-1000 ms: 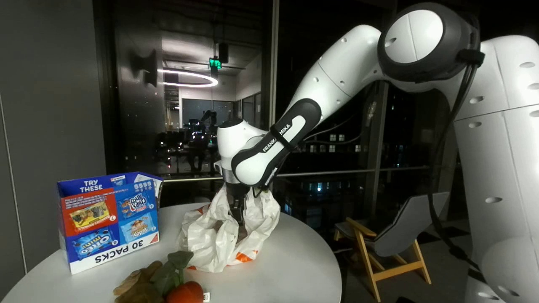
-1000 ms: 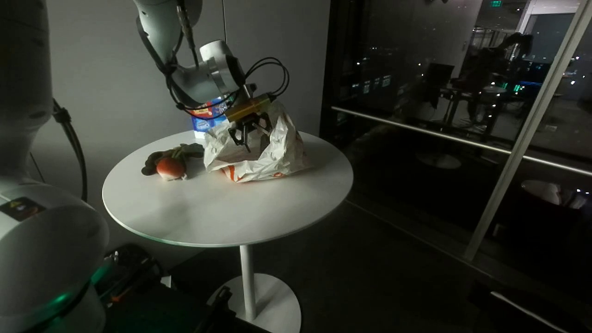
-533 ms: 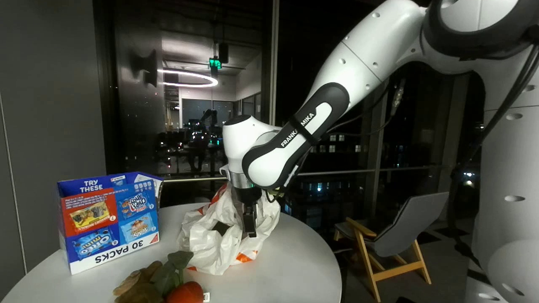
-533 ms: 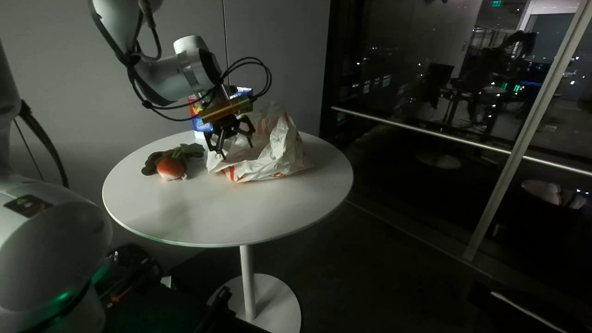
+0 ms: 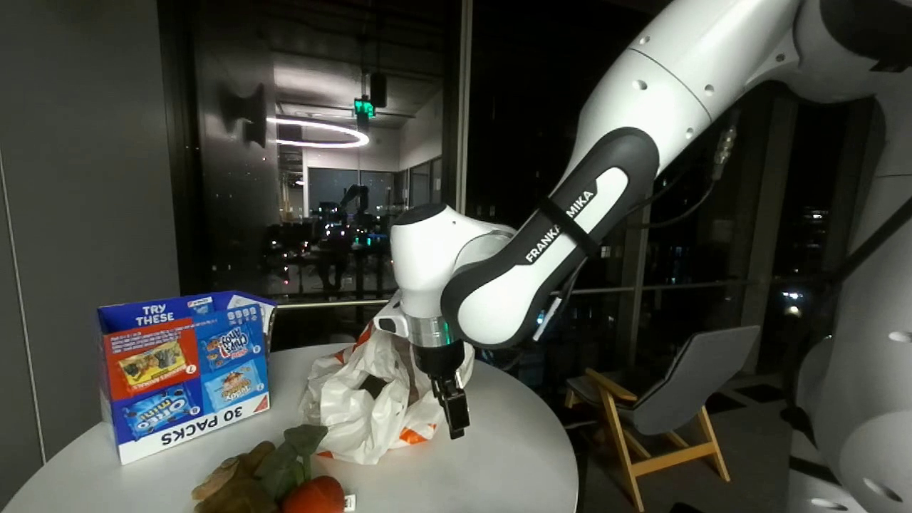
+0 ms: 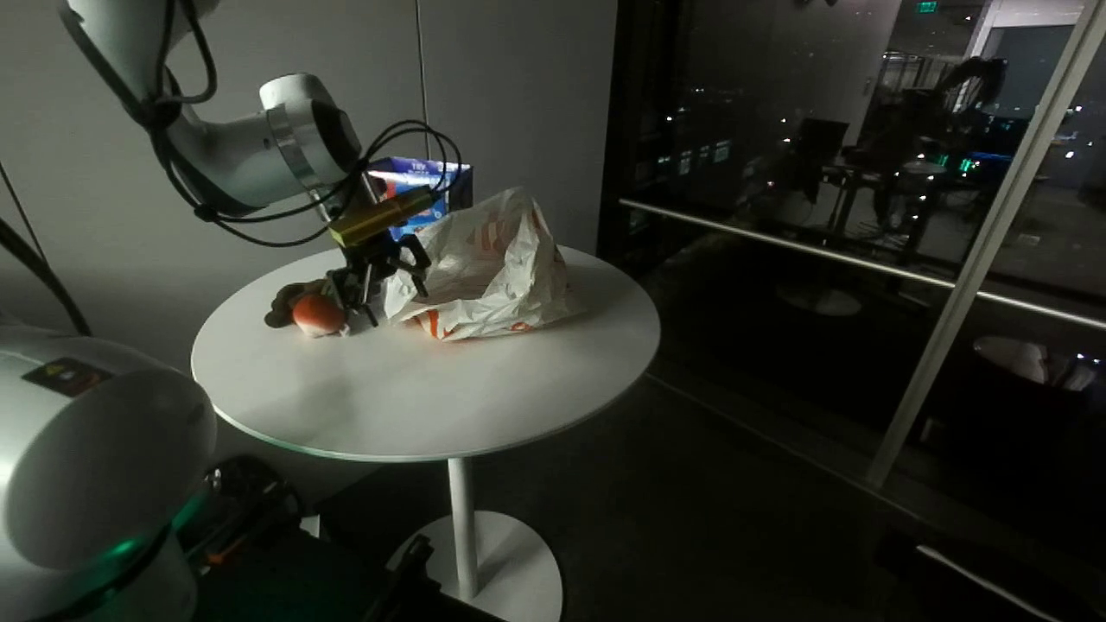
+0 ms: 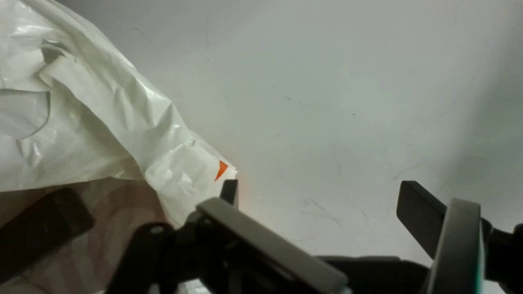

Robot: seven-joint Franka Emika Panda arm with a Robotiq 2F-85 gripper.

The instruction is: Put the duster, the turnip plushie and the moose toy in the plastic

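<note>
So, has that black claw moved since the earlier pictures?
Yes. In an exterior view the gripper has shifted to picture left, from the mouth of the white plastic bag toward the turnip plushie, which has stayed put.

Blue-and-red printed cardboard box (image 5: 192, 377) stands on rd white surface (image 5: 506, 456), w/ grey wood-framed chair (image 5: 687, 385) & green lit sign (image 5: 364, 107) in bg.

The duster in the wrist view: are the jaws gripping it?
No. The duster lies inside the white plastic bag, and the jaws stand open with the tabletop showing between them.
</note>
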